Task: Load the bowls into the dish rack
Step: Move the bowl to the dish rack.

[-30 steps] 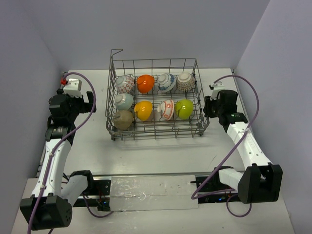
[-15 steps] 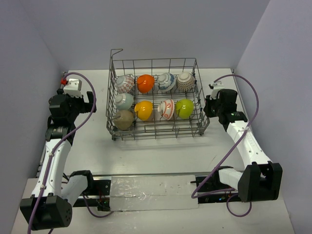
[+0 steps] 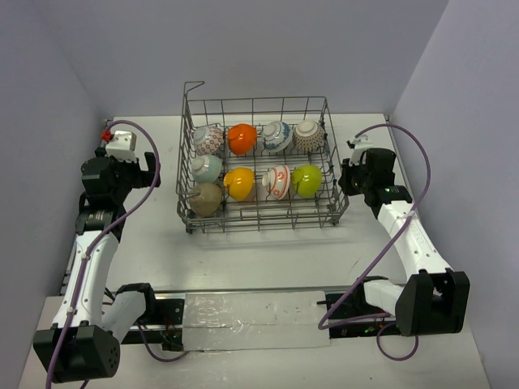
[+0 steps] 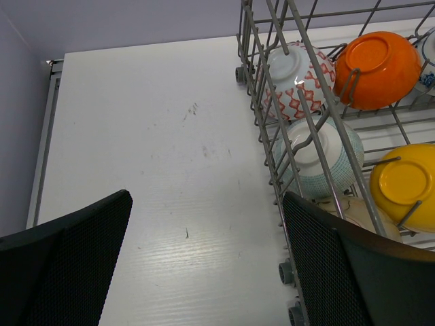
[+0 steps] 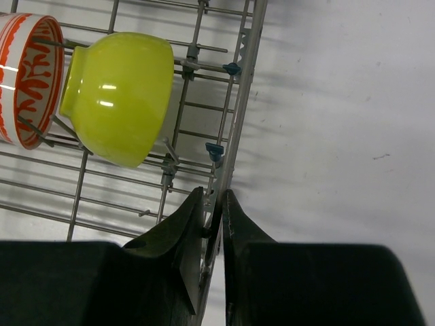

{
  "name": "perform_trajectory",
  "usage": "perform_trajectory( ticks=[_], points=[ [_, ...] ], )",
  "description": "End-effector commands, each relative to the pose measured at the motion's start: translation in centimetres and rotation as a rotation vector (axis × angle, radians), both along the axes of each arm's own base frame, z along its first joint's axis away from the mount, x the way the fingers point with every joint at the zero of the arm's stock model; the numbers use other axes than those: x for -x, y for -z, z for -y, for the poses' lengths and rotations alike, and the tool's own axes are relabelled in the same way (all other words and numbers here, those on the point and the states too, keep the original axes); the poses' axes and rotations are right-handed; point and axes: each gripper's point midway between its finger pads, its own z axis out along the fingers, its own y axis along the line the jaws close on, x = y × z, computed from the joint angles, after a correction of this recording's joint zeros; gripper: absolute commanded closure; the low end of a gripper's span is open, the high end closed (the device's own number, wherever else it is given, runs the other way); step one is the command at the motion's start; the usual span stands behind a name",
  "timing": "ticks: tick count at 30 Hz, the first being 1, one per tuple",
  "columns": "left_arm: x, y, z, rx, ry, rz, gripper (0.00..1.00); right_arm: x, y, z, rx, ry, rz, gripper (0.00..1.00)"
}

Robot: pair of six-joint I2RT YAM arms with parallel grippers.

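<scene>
The grey wire dish rack (image 3: 255, 100) stands mid-table with two rows of bowls in it: a zigzag-patterned one (image 3: 209, 139), orange (image 3: 242, 138), blue-patterned (image 3: 276, 136) and white-patterned (image 3: 308, 135) behind; teal (image 3: 207, 168), tan (image 3: 205, 198), yellow (image 3: 238, 183), red-and-white (image 3: 277, 181) and lime green (image 3: 306, 180) in front. My left gripper (image 4: 205, 200) is open and empty over bare table, just left of the rack's left wall (image 4: 262, 88). My right gripper (image 5: 213, 197) is shut on the rack's right rim wire (image 5: 241, 88), beside the lime bowl (image 5: 119, 95).
Purple walls close in the table on the left, back and right. Bare white tabletop (image 3: 259, 259) lies between the rack and the arm bases. Small wheels (image 4: 285, 273) show under the rack's left side.
</scene>
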Motion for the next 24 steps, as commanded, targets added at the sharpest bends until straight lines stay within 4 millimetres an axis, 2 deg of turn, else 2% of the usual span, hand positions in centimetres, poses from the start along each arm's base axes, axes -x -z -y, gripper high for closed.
perform_trajectory(
  ticks=[1,24],
  points=[
    [0.0,-0.8,0.3,-0.002,0.016,0.023,0.01,0.7,-1.4,-0.3,0.021,-0.072,0.016,1.0],
    [-0.2,-0.9,0.2,-0.001,0.014,0.024,0.01,1.8,-0.9,-0.9,0.018,-0.128,-0.035,1.0]
  ],
)
